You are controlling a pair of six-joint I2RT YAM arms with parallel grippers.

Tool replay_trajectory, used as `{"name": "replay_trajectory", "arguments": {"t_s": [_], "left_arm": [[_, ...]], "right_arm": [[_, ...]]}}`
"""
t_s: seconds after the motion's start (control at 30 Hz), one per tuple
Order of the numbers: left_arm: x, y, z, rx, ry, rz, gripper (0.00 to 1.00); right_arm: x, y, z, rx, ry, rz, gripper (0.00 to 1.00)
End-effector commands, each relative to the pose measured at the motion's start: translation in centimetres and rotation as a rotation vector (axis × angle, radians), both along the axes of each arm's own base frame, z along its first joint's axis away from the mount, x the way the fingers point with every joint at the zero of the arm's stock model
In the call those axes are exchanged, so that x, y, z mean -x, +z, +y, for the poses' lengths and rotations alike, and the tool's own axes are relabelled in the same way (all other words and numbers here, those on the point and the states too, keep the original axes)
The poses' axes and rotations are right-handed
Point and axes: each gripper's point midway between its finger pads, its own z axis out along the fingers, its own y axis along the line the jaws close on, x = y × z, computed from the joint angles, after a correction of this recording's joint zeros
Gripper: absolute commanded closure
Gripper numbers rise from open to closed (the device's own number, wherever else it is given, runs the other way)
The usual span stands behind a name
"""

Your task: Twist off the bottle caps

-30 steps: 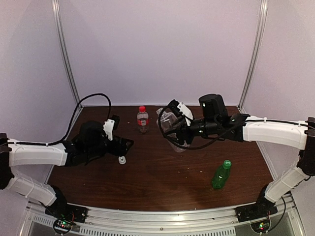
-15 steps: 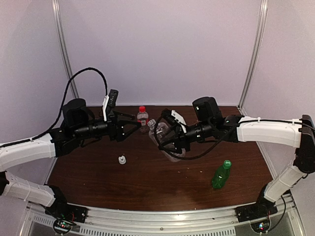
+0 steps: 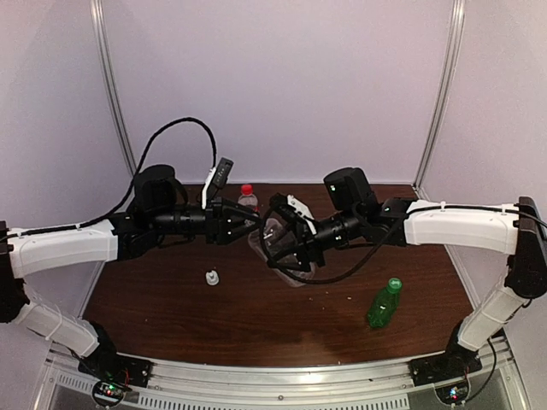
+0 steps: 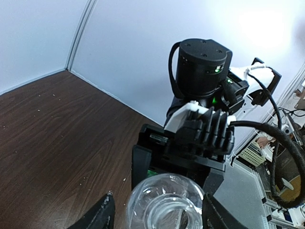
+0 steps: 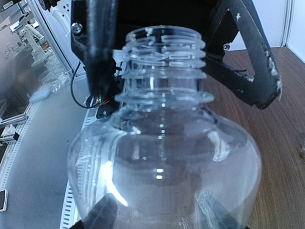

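Observation:
My right gripper (image 3: 289, 246) is shut on the body of a clear bottle (image 3: 267, 242) and holds it above the table, neck pointing left. Its threaded neck (image 5: 162, 52) is bare, with no cap on it. My left gripper (image 3: 255, 224) stands open with one finger (image 5: 97, 38) on each side of that neck, and gaps show on both sides. From the left wrist I look down the bottle's open mouth (image 4: 167, 212). The white nozzle cap (image 3: 211, 277) lies on the table. The red cap (image 3: 247, 188) and the green cap (image 3: 395, 283) sit on their bottles.
The red-capped bottle (image 3: 248, 205) stands at the back of the table (image 3: 282, 325), just behind my left gripper. The green bottle (image 3: 383, 305) stands at the front right. White walls close in the back and both sides.
My left arm has lifted away from the white cap and swung right to the bottle's neck, its jaws narrowing. My right arm has carried the clear bottle a little to the left.

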Motion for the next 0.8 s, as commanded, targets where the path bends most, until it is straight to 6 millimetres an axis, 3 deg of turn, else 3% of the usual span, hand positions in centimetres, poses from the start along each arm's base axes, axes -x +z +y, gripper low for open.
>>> {"name": "replay_trajectory", "arguments": {"t_s": [0.0,0.43,0.77], "left_arm": [[0.8,2.1,-0.7,0.047,-0.058,-0.041,0.41],[1.1,0.7,-1.0,0.008,-0.074,-0.028,0.54],[1.0,1.1,-0.5,-0.004,-0.041,-0.059,0.92]], "right_arm": [[0.2,1.2,0.6,-0.023,0.027,-0.022,0.42],[-0.4,1.0,0.6,-0.014,-0.001,-0.033,0.42],[-2.6,0.5,0.2,0.033,-0.135,-0.072,0.35]]}}
